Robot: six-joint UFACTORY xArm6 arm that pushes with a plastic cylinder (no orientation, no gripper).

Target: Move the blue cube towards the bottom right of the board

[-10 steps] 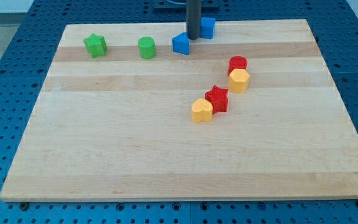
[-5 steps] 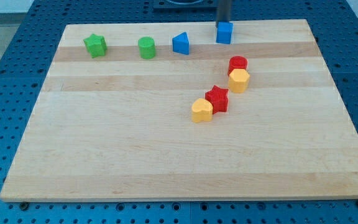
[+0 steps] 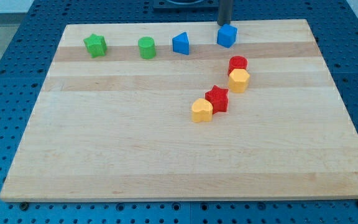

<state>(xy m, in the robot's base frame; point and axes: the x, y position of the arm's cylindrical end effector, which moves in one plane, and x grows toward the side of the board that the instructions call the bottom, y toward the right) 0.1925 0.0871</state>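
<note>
The blue cube (image 3: 227,36) sits near the board's top edge, right of centre. My tip (image 3: 225,23) stands just above the cube in the view, touching or nearly touching its top side. The rod rises out of the view's top.
A blue triangular block (image 3: 181,43) lies left of the cube. A green cylinder (image 3: 146,47) and a green star (image 3: 95,45) lie further left. A red cylinder (image 3: 238,63), yellow hexagon (image 3: 238,80), red star (image 3: 217,98) and yellow heart-like block (image 3: 201,110) form a diagonal row below the cube.
My tip moved from between the two blue blocks to above the cube. The cube shifted right and slightly down and turned a little.
</note>
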